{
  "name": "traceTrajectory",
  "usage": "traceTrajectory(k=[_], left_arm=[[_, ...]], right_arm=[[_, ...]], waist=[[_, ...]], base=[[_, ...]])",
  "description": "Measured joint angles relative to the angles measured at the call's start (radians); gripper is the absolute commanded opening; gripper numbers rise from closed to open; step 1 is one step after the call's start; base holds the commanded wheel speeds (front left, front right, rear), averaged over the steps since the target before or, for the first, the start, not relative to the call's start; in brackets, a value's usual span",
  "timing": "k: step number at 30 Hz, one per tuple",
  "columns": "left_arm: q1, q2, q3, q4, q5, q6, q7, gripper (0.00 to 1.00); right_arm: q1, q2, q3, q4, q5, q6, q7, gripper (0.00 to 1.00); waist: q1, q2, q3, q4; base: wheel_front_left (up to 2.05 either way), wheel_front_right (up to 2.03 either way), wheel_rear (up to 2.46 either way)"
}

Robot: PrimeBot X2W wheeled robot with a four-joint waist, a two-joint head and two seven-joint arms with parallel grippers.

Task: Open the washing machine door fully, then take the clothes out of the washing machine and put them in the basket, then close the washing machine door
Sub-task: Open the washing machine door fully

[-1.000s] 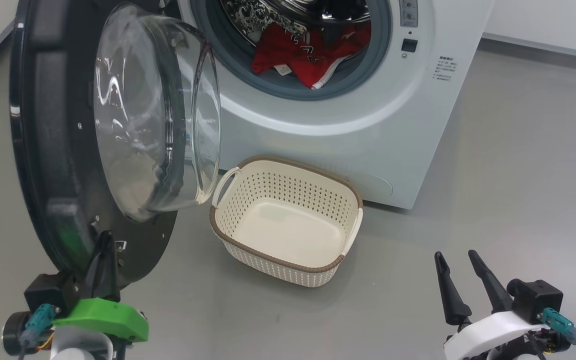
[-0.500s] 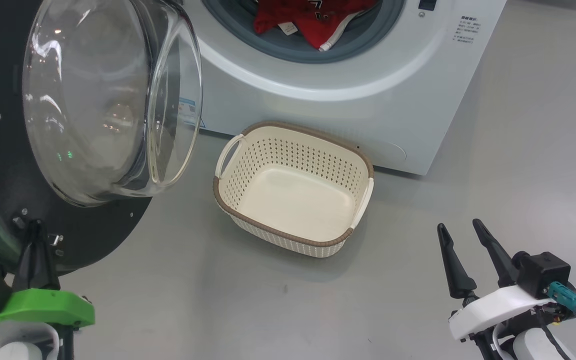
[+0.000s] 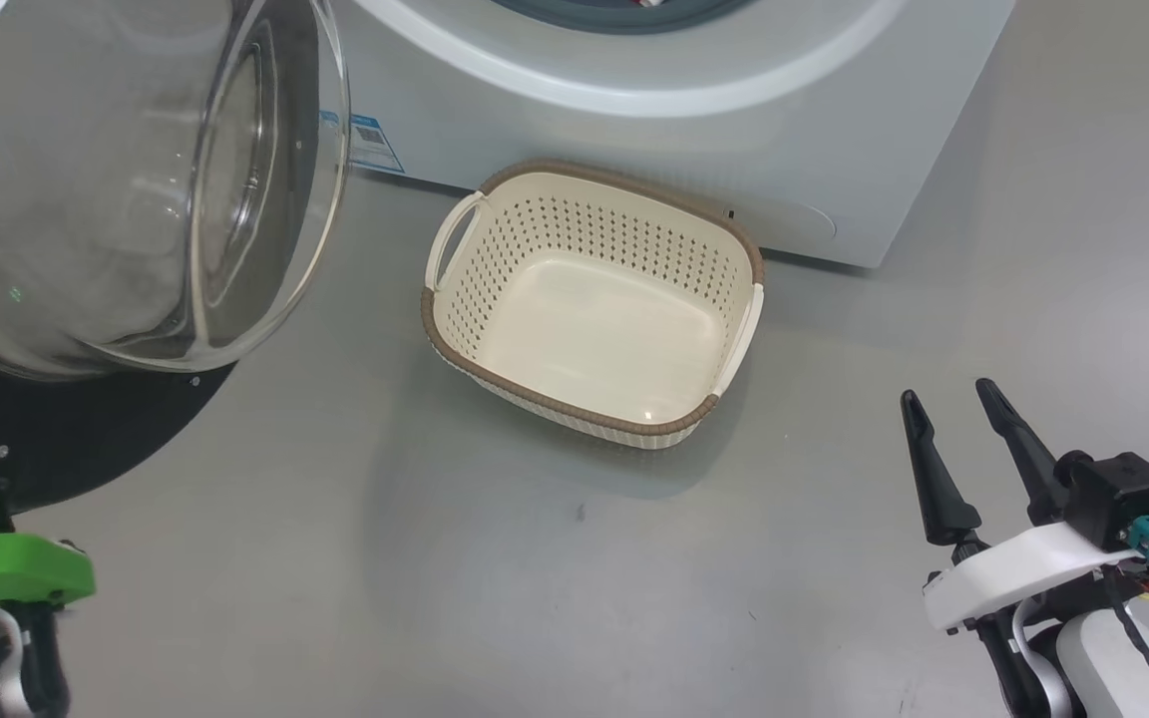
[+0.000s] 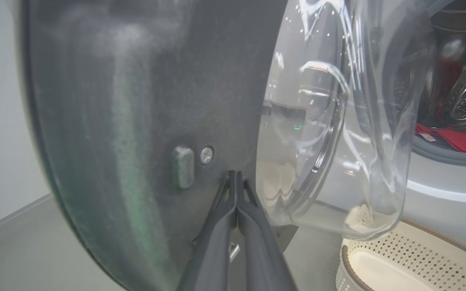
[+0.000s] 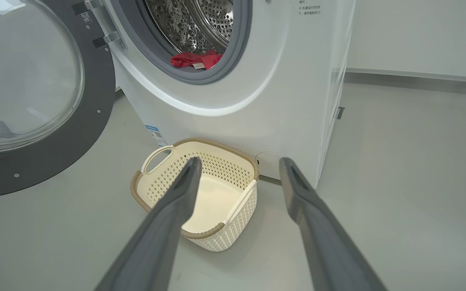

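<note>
Nearest the robot, the right hand (image 3: 947, 394) hangs above the grey floor (image 3: 355, 598) with its two long dark fingers spread wide and nothing between them. The left hand (image 4: 235, 178) has its fingers pressed together, empty. Their tips rest on the inner black face of the large round glossy black washing machine door (image 4: 136, 101), just beside a small screw (image 4: 206, 155).

Beyond them, the cream-white perforated plastic basket with the brown rim (image 3: 574, 412) sits empty on the floor, close in front of the big white front-loading washing machine (image 5: 257, 101). The bright red clothes (image 5: 194, 60) lie farthest off, at the drum's lip.

The push probably rests on two narrow tips against smooth plastic. They could skid off, letting the door drift back into the reach path. Its bulging glass window (image 3: 116, 199) hangs near the basket's handle, so a swing-back might knock the basket askew.
</note>
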Motion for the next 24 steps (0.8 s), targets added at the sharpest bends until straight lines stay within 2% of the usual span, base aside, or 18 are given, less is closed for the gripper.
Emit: traceTrajectory(k=[10, 24], left_arm=[[-0.068, 0.055, 0.060, 0.076, -0.022, 0.000, -0.007, 0.00], [-0.147, 0.132, 0.089, 0.186, -0.041, -0.006, -0.005, 0.00]], right_arm=[[-0.008, -0.021, -0.013, -0.027, -0.002, -0.007, 0.018, 1.00], [-0.029, -0.037, -0.023, -0.050, -0.009, -0.009, 0.039, 1.00]], waist=[[0.0000, 0.0000, 0.065, 0.005], [0.0000, 0.0000, 0.121, 0.006]], base=[[0.00, 0.00, 0.00], [0.00, 0.00, 0.00]])
